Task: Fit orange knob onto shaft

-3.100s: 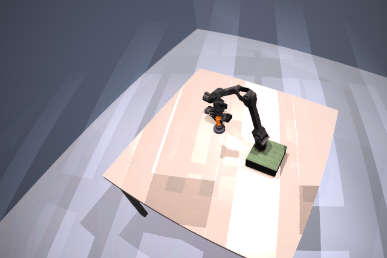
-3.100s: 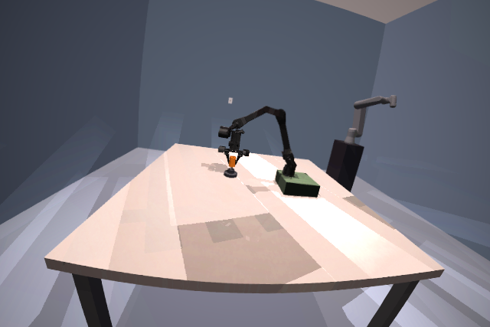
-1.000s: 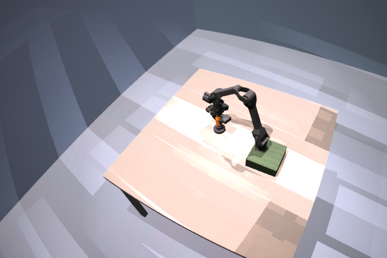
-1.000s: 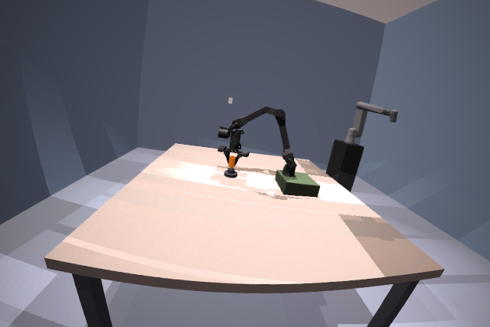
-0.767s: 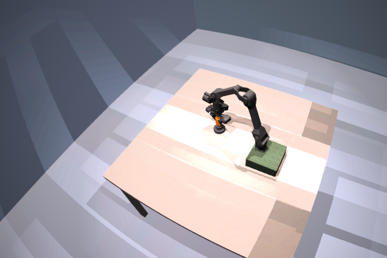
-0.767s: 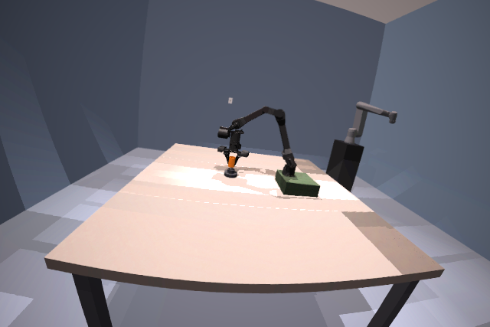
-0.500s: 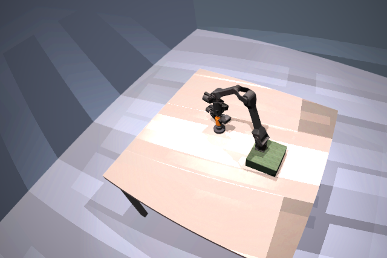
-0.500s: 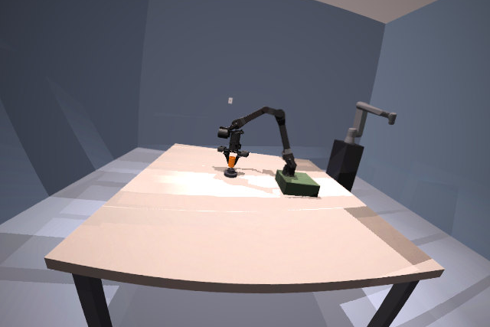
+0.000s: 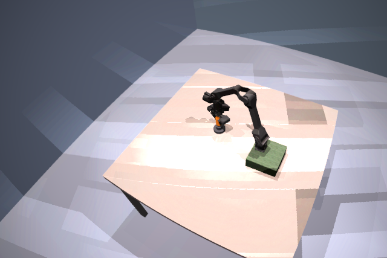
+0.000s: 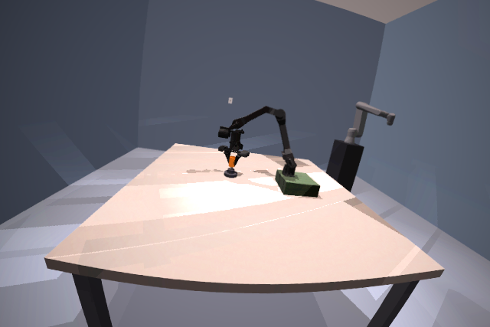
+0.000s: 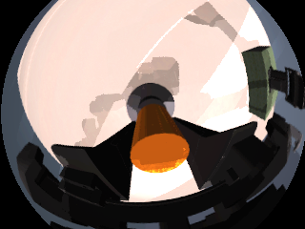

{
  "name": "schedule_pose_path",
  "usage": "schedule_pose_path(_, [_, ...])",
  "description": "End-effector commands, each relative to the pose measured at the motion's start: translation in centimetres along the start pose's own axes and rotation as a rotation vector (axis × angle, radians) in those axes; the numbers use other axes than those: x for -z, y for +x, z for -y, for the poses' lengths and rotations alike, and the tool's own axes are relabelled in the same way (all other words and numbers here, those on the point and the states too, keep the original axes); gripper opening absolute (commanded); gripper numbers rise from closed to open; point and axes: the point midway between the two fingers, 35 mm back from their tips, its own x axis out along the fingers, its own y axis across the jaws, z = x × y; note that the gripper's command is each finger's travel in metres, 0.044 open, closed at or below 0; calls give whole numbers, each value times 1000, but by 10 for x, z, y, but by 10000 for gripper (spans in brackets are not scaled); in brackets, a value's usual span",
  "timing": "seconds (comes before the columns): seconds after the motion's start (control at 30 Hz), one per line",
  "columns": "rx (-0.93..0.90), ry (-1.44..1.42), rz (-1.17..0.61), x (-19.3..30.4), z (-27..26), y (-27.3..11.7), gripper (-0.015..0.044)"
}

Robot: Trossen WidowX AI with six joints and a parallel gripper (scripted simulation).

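The orange knob (image 9: 217, 121) (image 10: 231, 161) (image 11: 159, 152) stands upright between the two black fingers. My gripper (image 9: 217, 122) (image 10: 232, 164) (image 11: 154, 122) is shut on the knob's sides and points down. The dark round pedestal (image 9: 219, 130) (image 10: 230, 174) (image 11: 134, 102) is directly beneath the knob. In the top and exterior views the knob's lower end is just above the pedestal's raised middle, nearly on it. The silver shaft is not visible. The knob's underside and its hole are hidden, so how the flat sides line up cannot be told.
The arm's green base block (image 9: 267, 156) (image 10: 298, 184) (image 11: 258, 83) stands on the table (image 9: 187, 211) (image 10: 245, 252), to the right of the pedestal. A grey arm on a black stand (image 10: 345, 161) is beyond the table's right side. Shadows fall around the pedestal.
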Motion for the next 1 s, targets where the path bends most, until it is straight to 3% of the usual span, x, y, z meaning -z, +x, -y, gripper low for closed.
schedule_pose_path(0.0, [-6, 62, 0, -1, 3, -3, 0])
schedule_pose_path(0.97, [-6, 62, 0, 0, -2, 3, 0])
